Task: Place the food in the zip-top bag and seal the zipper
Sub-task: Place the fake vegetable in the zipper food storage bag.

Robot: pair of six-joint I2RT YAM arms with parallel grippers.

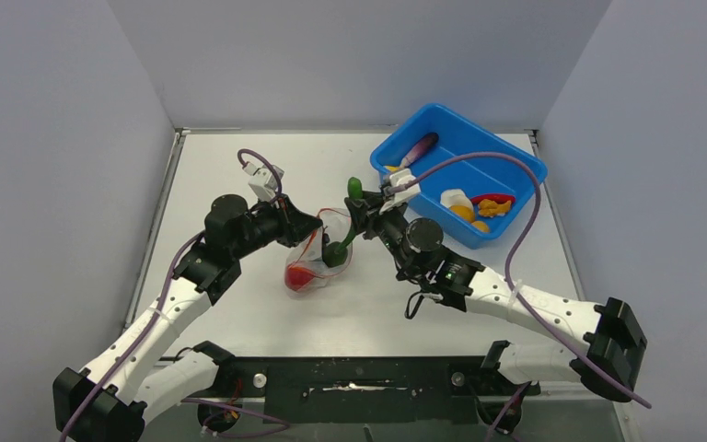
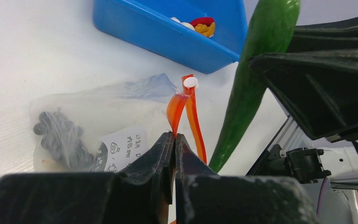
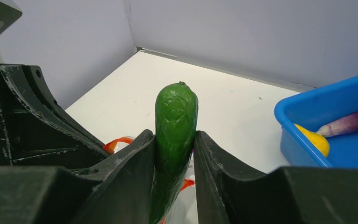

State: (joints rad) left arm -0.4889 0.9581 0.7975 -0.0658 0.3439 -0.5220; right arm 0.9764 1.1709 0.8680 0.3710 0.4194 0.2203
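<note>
Grey walls on three sides, a white counter beneath both arms.

- Zip-top bag: mid-counter, between the two arms, mouth lifted and unsealed.
- Zipper: the two red-orange strips stand apart, looped upward.
- Left jaws: closed tight on the bag's mouth edge just under the zipper, holding it up.
- Right jaws: clamped on the green cucumber about mid-length. Its lower end seems to be at or inside the bag's mouth, though the overhead view is too small to be sure.
- Already bagged: red ball and dark grapes.
- Blue tub: at the far right of the counter, well apart from the bag. It holds the purple eggplant, the yellow and orange pieces and a red-and-orange piece, with a white piece among them.

Status: filling is partway done. Two items are in, a third is being delivered, and several are left in the tub. Sealing has not begun.
</note>
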